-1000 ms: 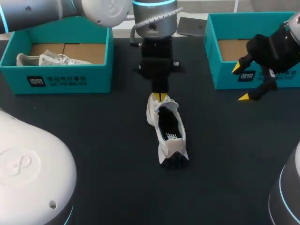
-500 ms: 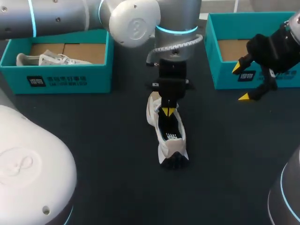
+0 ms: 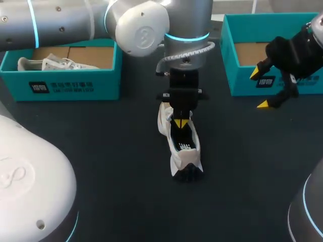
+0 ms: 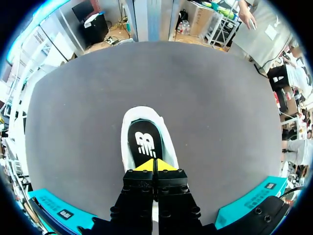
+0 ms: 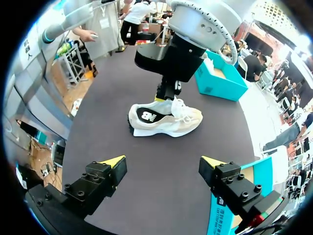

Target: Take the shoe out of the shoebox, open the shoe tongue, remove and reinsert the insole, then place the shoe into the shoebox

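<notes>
Shoe [image 3: 181, 143]: out of the box, upright on its sole at the middle of the tabletop [image 3: 101, 166], heel toward the robot, toe away. It lies between the two boxes and well apart from both. The opening is spread, and the dark insole [image 4: 145, 143] is seen seated flat inside.

Left hand [image 4: 155, 165]: still above the front of the opening, yellow tips clenched together well above the insole's forward part. Whether an edge of tongue is pinched between them cannot be made out.

Step judged in hand: lifting out the insole.
- The insole should be gripped at a free edge, not in its middle, where it is likely to buckle.
- It should be peeled up and drawn back toward the heel along the shoe's length. A straight upward pull would probably lift the light shoe with it.
- The shoe is not held down by anything, so it ought to be steadied.

Right hand [image 5: 163, 162]: released, fingers wide apart, nothing between them, hovering off to the side by the right box [image 3: 252, 75]. It could be used to pin the heel.

Left box [image 3: 60, 83]: a second shoe [image 3: 50, 64] lies in it.
</notes>
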{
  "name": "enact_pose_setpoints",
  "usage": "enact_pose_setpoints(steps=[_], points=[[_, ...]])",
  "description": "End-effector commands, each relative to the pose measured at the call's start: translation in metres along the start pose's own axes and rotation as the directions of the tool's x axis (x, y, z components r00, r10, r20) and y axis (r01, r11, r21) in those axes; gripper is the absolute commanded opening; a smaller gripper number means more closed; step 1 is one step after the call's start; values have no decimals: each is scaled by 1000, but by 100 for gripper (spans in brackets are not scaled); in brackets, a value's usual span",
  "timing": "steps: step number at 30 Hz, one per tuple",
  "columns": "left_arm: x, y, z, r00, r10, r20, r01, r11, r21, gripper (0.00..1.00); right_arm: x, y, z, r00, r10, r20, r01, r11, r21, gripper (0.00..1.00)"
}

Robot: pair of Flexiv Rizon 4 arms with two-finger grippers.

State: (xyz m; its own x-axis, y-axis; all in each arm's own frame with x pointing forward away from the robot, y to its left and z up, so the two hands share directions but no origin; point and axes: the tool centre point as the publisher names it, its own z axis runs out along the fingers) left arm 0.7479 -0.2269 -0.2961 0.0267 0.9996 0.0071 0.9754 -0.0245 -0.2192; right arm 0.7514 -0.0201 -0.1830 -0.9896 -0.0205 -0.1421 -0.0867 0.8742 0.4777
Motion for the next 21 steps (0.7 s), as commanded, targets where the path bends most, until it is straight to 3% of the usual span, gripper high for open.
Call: enact_pose_setpoints(steps=[1, 11, 16, 21], points=[[-6, 2, 28, 999, -53, 9, 53, 998, 19, 0, 0, 0, 1, 1000, 0, 1, 0, 1000, 3, 100], [-6, 0, 58, 992, -118, 46, 119, 993, -16, 0, 0, 0, 1, 1000, 0, 1, 0, 1000, 3, 100], [-10, -7, 84, 993, -113, 34, 115, 993, -32, 0, 0, 0, 1, 1000, 0, 1, 0, 1000, 3, 100], [-17, -2, 102, 991, -128, 39, 130, 991, -35, 0, 0, 0, 1, 1000, 0, 1, 0, 1000, 3, 100]])
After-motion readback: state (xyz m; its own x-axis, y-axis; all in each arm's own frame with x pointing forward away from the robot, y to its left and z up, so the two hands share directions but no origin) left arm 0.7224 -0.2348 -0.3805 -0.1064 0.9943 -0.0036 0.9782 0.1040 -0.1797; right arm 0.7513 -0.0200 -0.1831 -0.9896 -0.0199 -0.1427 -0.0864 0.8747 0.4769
